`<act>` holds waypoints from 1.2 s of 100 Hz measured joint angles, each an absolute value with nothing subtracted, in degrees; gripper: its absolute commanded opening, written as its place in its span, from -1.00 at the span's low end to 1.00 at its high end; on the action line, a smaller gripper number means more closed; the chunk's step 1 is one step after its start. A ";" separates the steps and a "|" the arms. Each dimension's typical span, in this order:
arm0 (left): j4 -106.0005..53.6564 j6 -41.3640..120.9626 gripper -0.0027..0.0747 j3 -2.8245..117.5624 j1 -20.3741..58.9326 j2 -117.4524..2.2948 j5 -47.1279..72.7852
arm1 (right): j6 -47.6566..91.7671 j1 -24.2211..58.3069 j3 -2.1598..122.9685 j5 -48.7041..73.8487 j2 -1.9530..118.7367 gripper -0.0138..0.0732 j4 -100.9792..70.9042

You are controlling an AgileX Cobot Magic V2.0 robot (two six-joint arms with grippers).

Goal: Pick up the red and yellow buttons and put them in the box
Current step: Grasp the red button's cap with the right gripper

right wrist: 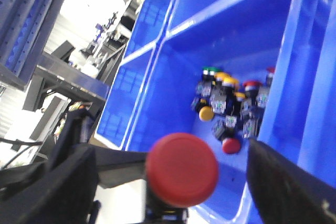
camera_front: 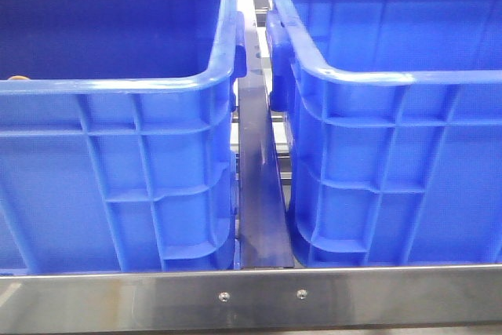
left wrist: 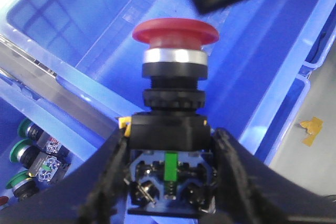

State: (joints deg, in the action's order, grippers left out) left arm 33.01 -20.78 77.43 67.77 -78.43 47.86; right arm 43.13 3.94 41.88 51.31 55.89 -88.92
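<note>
- Two big blue crates are sitting side by side behind a steel rail (camera_front: 259, 296) in the front view: the left crate (camera_front: 118, 170) and the right crate (camera_front: 400, 170), with a dark divider strip (camera_front: 259, 186) running between them. Neither arm is showing in this view.
- Just over the left crate's near rim, a small orange-tinted shape (camera_front: 19, 78) is peeking out; what it is cannot be told.
- The left gripper (left wrist: 168, 182) is clenching the black and blue body of a red button (left wrist: 175, 31), one finger (left wrist: 107, 177) pressing on each side, the red domed cap standing up above a silver collar, over a blue crate.
- Beside it, in a neighbouring bin, several green-capped buttons (left wrist: 23, 153) are lying.
- The right gripper (right wrist: 178, 203) is holding a second red button (right wrist: 181, 169) by its lower part, its dark fingers (right wrist: 286, 187) flanking the cap; the grip itself is lying out of frame.
- Beyond it, a heap of buttons (right wrist: 231, 103) is lying in a blue bin, with a yellow button (right wrist: 206, 113) at the near edge of the heap.
</note>
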 measured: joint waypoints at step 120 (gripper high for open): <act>34.80 -20.73 0.81 77.53 67.82 -78.02 49.70 | 50.11 9.73 44.26 52.77 62.09 -0.30 -91.47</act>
State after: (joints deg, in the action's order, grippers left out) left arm 34.80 -20.73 77.53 67.82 -78.02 49.70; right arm 50.11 9.73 44.26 52.77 62.09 -91.47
